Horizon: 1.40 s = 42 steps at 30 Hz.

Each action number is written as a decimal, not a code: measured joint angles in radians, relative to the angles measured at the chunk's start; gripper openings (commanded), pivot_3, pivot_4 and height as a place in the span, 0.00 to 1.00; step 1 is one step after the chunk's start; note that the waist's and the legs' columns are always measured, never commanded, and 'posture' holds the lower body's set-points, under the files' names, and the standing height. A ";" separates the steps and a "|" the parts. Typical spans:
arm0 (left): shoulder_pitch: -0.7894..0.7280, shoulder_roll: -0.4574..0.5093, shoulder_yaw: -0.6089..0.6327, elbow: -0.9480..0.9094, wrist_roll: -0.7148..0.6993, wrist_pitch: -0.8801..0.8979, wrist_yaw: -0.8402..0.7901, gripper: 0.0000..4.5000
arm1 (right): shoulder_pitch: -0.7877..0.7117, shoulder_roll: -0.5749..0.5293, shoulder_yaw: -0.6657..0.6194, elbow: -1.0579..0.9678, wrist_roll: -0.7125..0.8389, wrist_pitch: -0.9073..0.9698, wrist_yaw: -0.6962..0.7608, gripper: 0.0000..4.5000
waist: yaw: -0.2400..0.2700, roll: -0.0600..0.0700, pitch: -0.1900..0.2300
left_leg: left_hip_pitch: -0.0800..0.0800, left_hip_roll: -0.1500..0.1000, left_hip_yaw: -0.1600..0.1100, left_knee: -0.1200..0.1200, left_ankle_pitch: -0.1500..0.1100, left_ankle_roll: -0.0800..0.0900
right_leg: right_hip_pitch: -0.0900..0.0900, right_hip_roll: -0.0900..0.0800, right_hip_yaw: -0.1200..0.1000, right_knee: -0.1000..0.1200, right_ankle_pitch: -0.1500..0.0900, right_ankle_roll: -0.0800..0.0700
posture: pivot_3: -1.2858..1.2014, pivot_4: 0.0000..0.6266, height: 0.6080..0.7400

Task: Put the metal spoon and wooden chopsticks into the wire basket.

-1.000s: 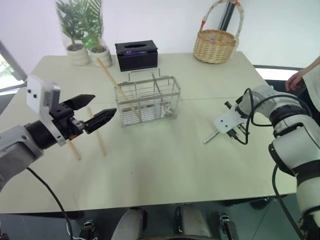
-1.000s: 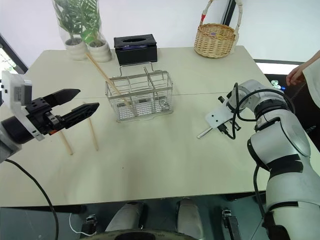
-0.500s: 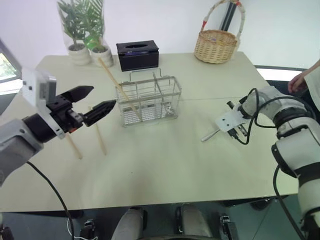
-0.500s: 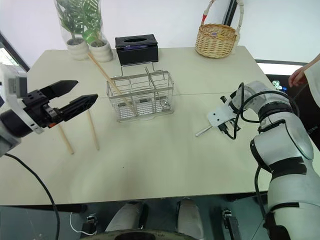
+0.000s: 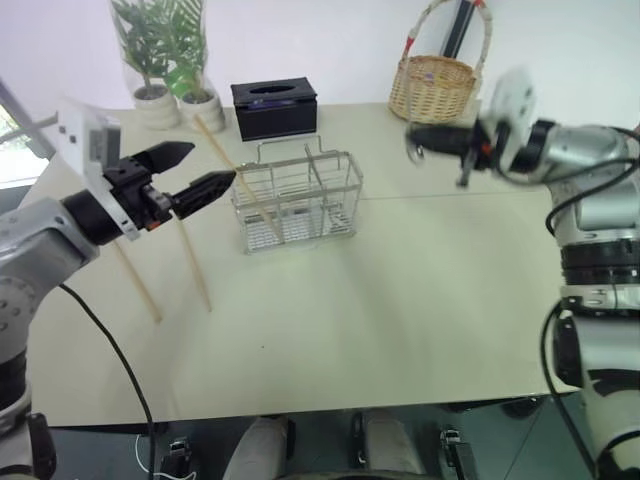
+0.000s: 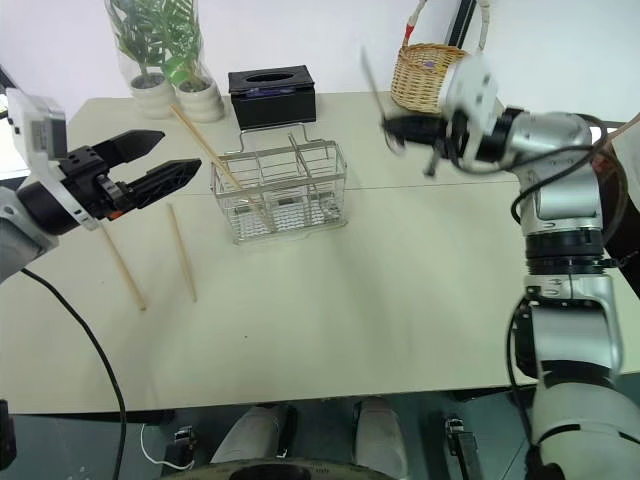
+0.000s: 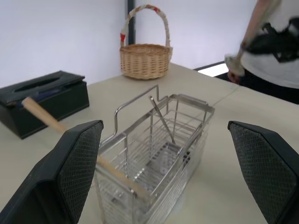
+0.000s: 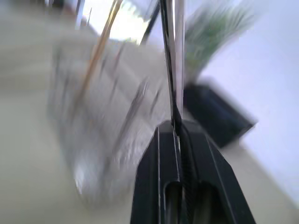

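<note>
Fingers of the right gripper (image 6: pixel 392 130) are clamped together on the metal spoon (image 8: pixel 178 51), held up in the air over the worktop (image 5: pixel 400 300) to the right of the wire basket (image 5: pixel 296 200), probably for carrying it across to drop in. Spoon handle sticks up past the fingertips; its bowl shows beside the gripper in the left wrist view. Left gripper (image 5: pixel 200 172) has fingers spread wide with nothing between them, level, hovering just left of the basket, likely waiting or lining up for a chopstick.

Count: wooden chopsticks, three seen. One (image 5: pixel 235 175) leans inside the basket with its top end sticking out toward the plants (image 5: pixel 165 55); two (image 5: pixel 190 265) lie flat on the worktop left of the basket, apart from each other. Two spoons, one wire basket, one wicker basket (image 5: pixel 432 90), one black tissue box (image 5: pixel 274 108), two potted plants.
</note>
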 measured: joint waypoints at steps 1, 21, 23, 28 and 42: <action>-0.002 -0.002 -0.003 0.004 0.008 0.000 -0.003 1.00 | -0.003 0.048 -0.020 -0.057 0.029 0.086 -0.090 0.01 | 0.001 -0.001 0.000 | 0.000 0.000 0.000 0.000 0.000 0.000 | 0.000 0.000 0.000 0.000 0.000 0.000 | 0.52 0.24 0.32; 0.045 -0.010 0.105 -0.083 -0.011 0.052 0.079 1.00 | 0.119 0.386 0.073 -0.010 0.024 0.212 -0.435 0.30 | -0.003 -0.002 -0.001 | -0.001 -0.002 0.001 0.001 0.000 0.001 | -0.008 0.001 -0.002 0.004 0.001 0.000 | 0.52 0.24 0.32; 0.054 -0.009 0.115 -0.084 -0.018 0.060 0.089 1.00 | 0.133 0.388 0.085 0.002 0.013 0.211 -0.443 0.53 | 0.000 -0.001 -0.001 | -0.001 -0.002 0.001 0.002 0.000 0.001 | -0.008 0.001 -0.002 0.005 0.001 0.000 | 0.52 0.24 0.32; 0.059 -0.008 0.132 -0.087 -0.027 0.067 0.100 1.00 | 0.133 0.384 0.088 -0.020 -0.007 0.202 -0.472 0.99 | -0.003 -0.001 -0.001 | -0.001 -0.001 0.001 0.002 0.000 0.001 | -0.009 0.002 -0.002 0.006 0.001 0.000 | 0.52 0.24 0.32; 0.084 0.001 0.211 0.015 0.020 0.077 0.162 1.00 | 0.075 -0.056 -0.198 -0.348 0.408 0.471 -0.168 0.99 | 0.002 -0.002 -0.001 | -0.001 -0.001 0.001 0.000 -0.001 0.003 | -0.005 0.002 -0.003 0.001 0.001 0.000 | 0.52 0.24 0.32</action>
